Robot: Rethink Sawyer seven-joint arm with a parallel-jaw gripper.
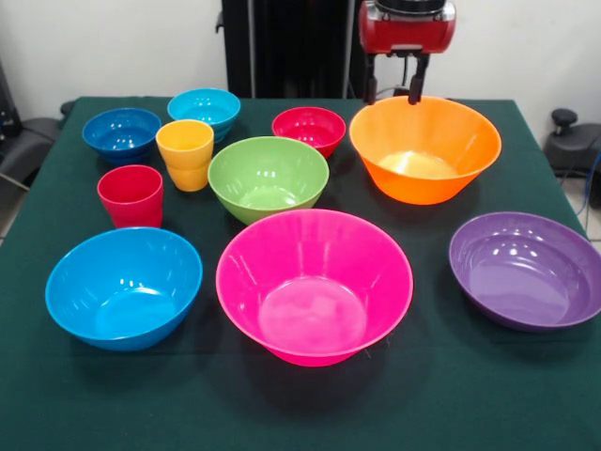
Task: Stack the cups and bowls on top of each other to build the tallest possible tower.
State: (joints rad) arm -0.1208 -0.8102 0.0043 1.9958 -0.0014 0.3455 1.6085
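Observation:
All bowls and cups stand apart on the green table (441, 395); no tower stands. Front row: a medium blue bowl (124, 287), a large pink bowl (314, 285), a large purple bowl (526, 270). Behind them: a red cup (130, 195), a yellow-orange cup (185, 153), a green bowl (268, 177), a large orange bowl (424, 147). At the back: a dark blue bowl (121, 132), a light blue bowl (204, 108), a small red bowl (309, 129). My gripper (393, 92) hangs open and empty above the orange bowl.
The robot's black pedestal (282, 47) stands behind the table's far edge. A dark chair (28, 136) is at the left and dark gear (570, 141) at the right of the table.

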